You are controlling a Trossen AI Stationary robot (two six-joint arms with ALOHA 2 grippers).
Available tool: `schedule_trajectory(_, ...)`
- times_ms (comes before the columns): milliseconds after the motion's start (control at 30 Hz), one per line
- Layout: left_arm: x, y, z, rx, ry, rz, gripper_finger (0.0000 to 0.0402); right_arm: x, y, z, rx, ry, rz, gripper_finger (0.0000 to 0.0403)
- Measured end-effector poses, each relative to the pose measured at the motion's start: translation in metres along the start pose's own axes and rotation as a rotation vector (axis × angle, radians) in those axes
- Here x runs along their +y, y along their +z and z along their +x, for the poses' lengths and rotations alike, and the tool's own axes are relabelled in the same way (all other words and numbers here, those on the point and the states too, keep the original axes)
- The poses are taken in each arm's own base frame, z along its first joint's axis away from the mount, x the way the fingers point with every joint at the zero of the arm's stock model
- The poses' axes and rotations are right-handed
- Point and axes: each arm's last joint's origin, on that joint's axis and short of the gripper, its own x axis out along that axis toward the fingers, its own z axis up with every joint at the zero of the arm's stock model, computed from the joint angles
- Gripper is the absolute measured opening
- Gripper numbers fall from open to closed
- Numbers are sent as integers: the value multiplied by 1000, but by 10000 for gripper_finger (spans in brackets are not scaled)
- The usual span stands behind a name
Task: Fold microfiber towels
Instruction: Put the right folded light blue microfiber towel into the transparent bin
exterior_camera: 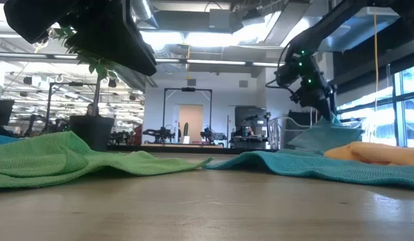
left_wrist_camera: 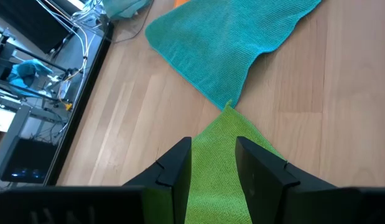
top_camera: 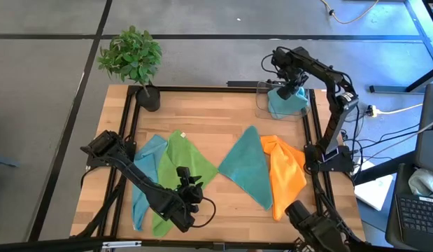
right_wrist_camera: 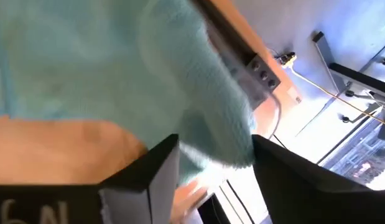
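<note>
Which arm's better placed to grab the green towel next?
Left. Its pincer hangs open over the green towel at the near side of the table. The right pincer is at the far corner, busy over a light blue towel in the bin.

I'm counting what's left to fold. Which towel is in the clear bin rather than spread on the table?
The light blue towel in the bin at the far right corner, under the right gripper; the others lie flat.
</note>
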Motion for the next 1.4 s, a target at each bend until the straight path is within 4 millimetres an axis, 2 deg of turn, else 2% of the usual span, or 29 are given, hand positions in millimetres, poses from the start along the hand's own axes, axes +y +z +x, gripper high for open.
schedule_trajectory(167, 0, 0, 0, 0, 0, 0, 117, 0, -6, -17, 37, -48, -32, 208)
schedule_trajectory(300, 0, 0, 0, 0, 0, -3, 117, -1, -8, -40, 6, -90, -51, 208)
schedule_trajectory(433, 0, 0, 0, 0, 0, -10, 117, 10, -11, -61, -129, 9, -54, 204)
schedule_trajectory(533, 0, 0, 0, 0, 0, -11, 117, 23, -8, -63, -182, 88, -50, 190)
schedule_trajectory(633, -1, 0, -1, -2, -3, -19, 117, 34, -3, -53, -190, 110, -42, 166)
schedule_trajectory(800, -3, -2, -6, -12, -10, -12, 117, 47, 1, -22, -160, 110, -50, 108)
schedule_trajectory(1100, -3, -1, -5, -23, 6, -12, 117, 53, 2, 28, -146, 139, -45, 9)
schedule_trajectory(1400, -2, -1, -4, -22, 8, -12, 117, 65, 8, 64, -257, 115, 18, 8)
